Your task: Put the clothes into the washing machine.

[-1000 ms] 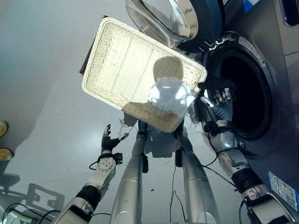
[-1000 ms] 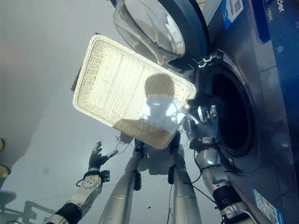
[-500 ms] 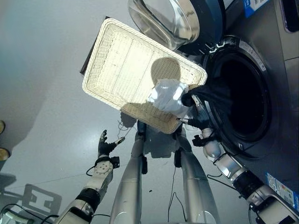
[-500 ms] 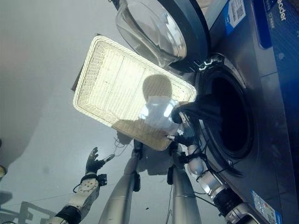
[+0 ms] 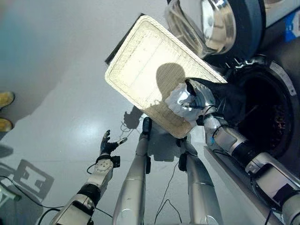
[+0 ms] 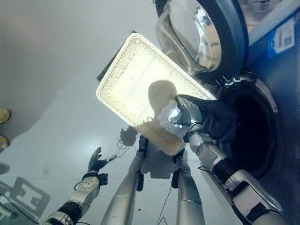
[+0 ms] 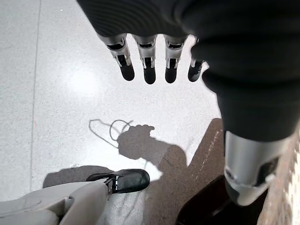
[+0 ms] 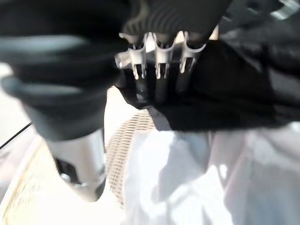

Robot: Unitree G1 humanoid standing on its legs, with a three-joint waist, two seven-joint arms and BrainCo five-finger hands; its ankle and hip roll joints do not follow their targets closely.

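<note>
The right hand (image 5: 199, 99), at centre right of the frame, has its fingers open against a black garment (image 5: 225, 96) trailing from the basket (image 5: 140, 61) towards the washer drum (image 5: 267, 108). A white garment (image 5: 178, 99) is lying in the basket's lower corner beside that hand. The left hand (image 5: 108, 145) is hanging at lower left with fingers spread, holding nothing.

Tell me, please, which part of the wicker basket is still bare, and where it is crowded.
The wicker basket is bare from its far corner down to the white garment. The corner beside the washing machine opening is crowded: there the right hand is open at a dark garment trailing toward the drum. The left hand hangs open over the floor.
</note>
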